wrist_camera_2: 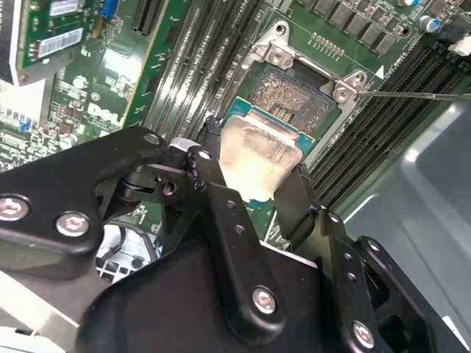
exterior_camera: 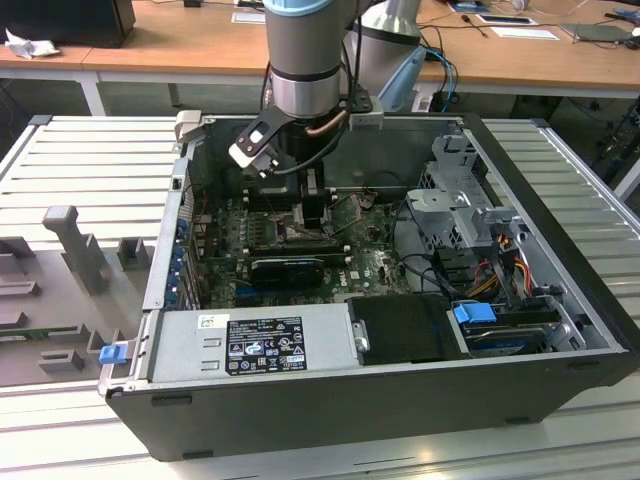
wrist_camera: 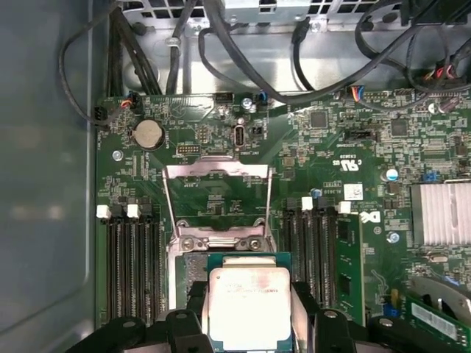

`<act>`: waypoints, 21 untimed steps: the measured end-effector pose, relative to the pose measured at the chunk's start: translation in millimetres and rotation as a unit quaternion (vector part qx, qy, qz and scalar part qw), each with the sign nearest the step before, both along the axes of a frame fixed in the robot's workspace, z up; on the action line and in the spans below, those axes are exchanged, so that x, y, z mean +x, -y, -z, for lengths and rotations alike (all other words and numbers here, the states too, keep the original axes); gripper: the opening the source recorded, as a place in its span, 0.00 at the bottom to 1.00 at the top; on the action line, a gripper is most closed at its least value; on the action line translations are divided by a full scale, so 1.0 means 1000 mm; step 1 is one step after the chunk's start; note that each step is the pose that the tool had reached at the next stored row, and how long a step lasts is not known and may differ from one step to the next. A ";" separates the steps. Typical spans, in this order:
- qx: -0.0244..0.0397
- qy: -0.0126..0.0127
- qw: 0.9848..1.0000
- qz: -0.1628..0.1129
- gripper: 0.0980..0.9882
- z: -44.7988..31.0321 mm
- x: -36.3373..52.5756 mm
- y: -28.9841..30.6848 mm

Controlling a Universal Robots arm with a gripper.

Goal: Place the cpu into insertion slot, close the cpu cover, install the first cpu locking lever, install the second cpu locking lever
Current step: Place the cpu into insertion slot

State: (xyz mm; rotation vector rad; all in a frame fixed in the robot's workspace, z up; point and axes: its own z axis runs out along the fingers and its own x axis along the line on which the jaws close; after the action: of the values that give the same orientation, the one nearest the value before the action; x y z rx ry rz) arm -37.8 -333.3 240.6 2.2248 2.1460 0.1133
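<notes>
One end effector (wrist_camera: 250,322) grips the cpu (wrist_camera: 249,300) over the insertion slot (wrist_camera_2: 291,94)

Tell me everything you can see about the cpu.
The cpu is a small flat square chip: a pale silvery metal lid with faint print on a green board rim. The gripper holds it by two opposite sides between black fingers, face up. It hangs over one edge of the open insertion slot, with the cpu cover swung open. Whether it touches the slot I cannot tell.

Grey arm (exterior_camera: 305,50) — black, screw-studded gripper (wrist_camera_2: 254,170)
</notes>
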 end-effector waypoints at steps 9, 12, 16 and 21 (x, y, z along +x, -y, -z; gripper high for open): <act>0.000 -0.001 1.000 -0.002 0.49 0.0216 -0.0090 -0.0113; 0.000 -0.001 1.000 -0.009 0.49 0.0275 -0.0089 -0.0123; -0.002 -0.001 1.000 -0.008 0.49 0.0315 -0.0090 -0.0123; -0.003 -0.001 1.000 -0.008 0.49 0.0368 -0.0090 -0.0138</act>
State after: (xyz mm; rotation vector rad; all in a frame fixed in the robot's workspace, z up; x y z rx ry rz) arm -46.8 -319.4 203.8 2.2053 2.1631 0.1060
